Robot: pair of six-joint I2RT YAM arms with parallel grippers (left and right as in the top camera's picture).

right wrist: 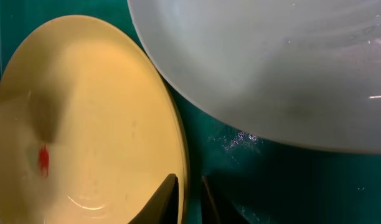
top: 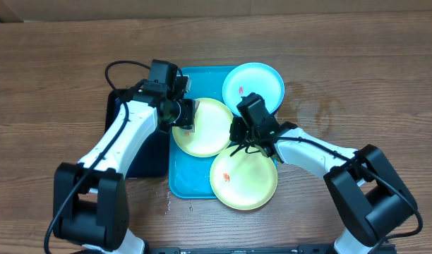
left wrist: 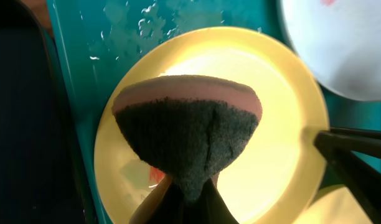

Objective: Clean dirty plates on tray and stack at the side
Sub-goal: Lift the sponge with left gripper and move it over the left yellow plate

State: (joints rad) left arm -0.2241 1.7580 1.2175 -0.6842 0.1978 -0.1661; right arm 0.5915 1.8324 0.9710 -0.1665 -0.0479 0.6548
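Note:
The cyan-blue tray [top: 179, 176] holds three plates. A light cyan plate [top: 253, 85] with a red smear lies at the back right. A yellow-green plate [top: 209, 130] lies in the middle, and another [top: 244, 180] with a red smear lies at the front. My left gripper [top: 182, 114] is shut on a sponge [left wrist: 187, 130], dark green scouring side up. It holds the sponge above the middle plate [left wrist: 271, 124], which has a red smear. My right gripper [right wrist: 189, 186] is slightly open around that plate's rim [right wrist: 103, 124]. Its fingers also show in the left wrist view [left wrist: 355, 152].
A narrower black tray [top: 142, 155] lies under my left arm, against the blue tray's left side. Water drops sit on the blue tray [left wrist: 84, 37] and on the wooden table [top: 357, 70] by its front left corner. The cyan plate [right wrist: 271, 62] overhangs near my right gripper.

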